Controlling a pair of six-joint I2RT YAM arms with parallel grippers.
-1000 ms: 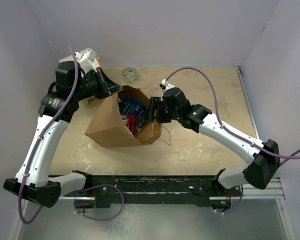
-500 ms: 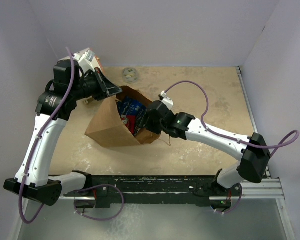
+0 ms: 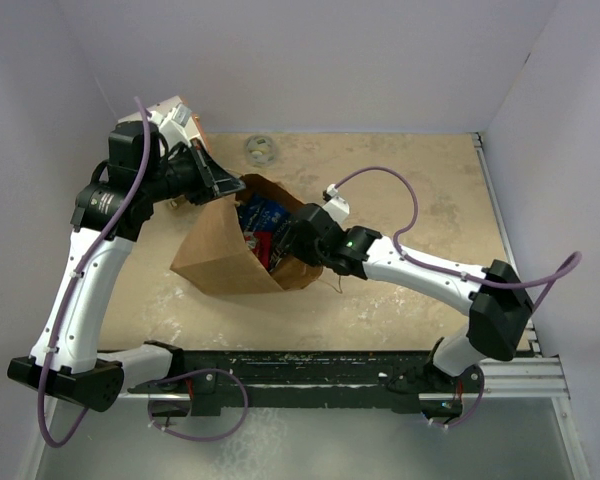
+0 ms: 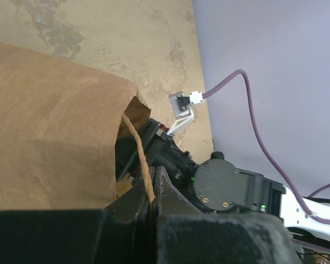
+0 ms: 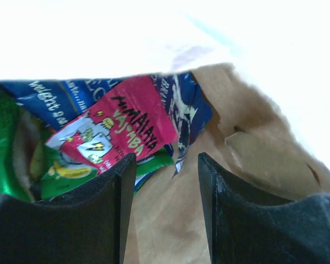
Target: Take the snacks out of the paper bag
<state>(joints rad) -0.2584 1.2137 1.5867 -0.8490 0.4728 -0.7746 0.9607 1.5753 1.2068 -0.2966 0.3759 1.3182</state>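
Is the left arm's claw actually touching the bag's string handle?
Touching. The left wrist view shows the twine handle running down between the left gripper's shut fingers, pinched there.

The right gripper is reaching further left, sinking into the open mouth of the paper bag toward the snacks, while its arm is stretching out flatter across the table.

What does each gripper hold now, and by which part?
The left gripper pinches the brown kraft paper bag by its thin twine handle. The right gripper, fingers apart inside the bag's mouth, holds nothing.
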